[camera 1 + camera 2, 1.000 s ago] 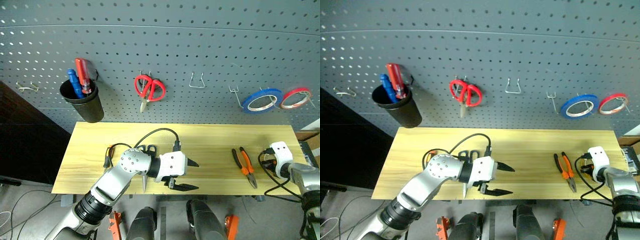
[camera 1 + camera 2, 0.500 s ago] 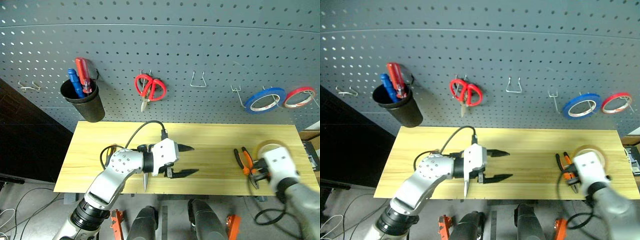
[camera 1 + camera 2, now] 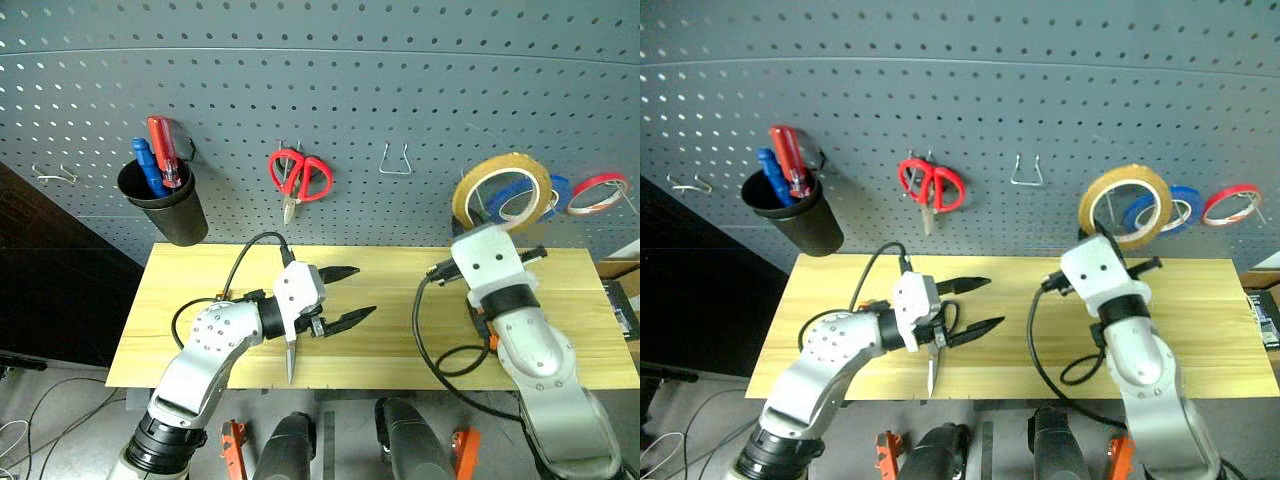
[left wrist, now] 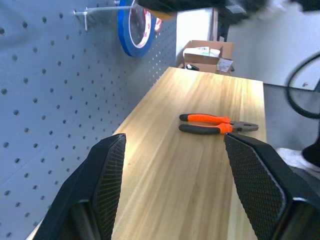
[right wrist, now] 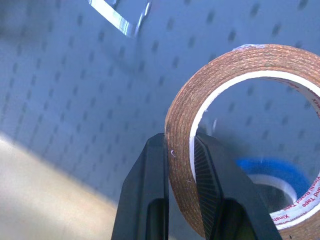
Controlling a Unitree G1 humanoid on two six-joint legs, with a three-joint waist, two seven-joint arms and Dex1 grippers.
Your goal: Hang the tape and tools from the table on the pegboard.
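My right gripper pinches the yellow tape, upright, just left of the blue tape ring on the pegboard; left gripper hangs wide, empty.

Head pair looks down over desk and pegboard; left wrist camera skims along both, right wrist camera sits close against the pegboard.

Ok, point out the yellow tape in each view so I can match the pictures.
Left eye: yellow tape upper right, held up against the pegboard.
Right eye: same tape, right of centre.
Left wrist: only a blurred edge at the top, hard to tell.
Right wrist: tape pinched in the right hand.
Shared landmark: blue tape just behind it.
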